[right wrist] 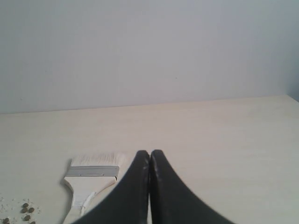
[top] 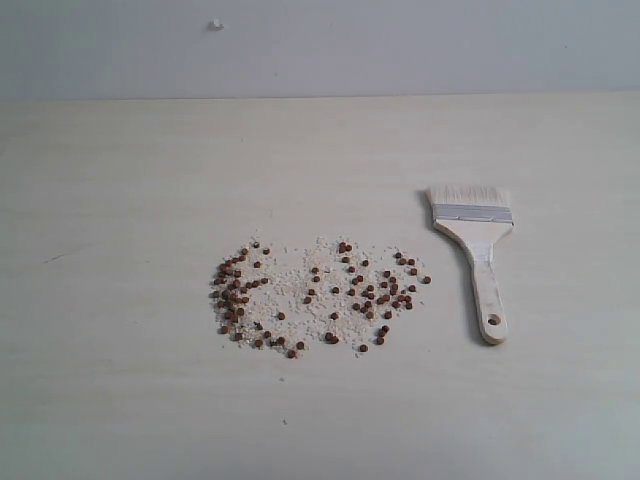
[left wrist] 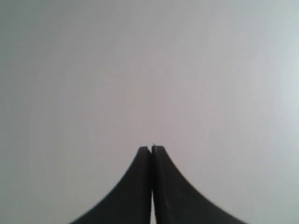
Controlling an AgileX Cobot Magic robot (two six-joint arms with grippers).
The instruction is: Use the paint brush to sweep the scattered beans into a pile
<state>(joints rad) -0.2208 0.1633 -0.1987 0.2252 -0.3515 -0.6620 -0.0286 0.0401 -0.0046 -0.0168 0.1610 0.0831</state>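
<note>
Reddish-brown beans (top: 320, 297) lie scattered over the middle of the table, mixed with pale crumbs, densest at their left end. The paint brush (top: 476, 245) lies flat to their right, whitish bristles toward the far wall and its holed handle toward the front edge. Neither arm shows in the exterior view. My right gripper (right wrist: 149, 152) is shut and empty, hovering beside the paint brush (right wrist: 91, 177), with a few beans (right wrist: 26, 209) at the frame's corner. My left gripper (left wrist: 151, 148) is shut with nothing in it, facing a plain grey surface.
The pale wooden table (top: 120, 200) runs back to a grey wall (top: 400, 45) bearing a small white knob (top: 216, 24). A faint dark scratch (top: 55, 258) marks the tabletop at the left.
</note>
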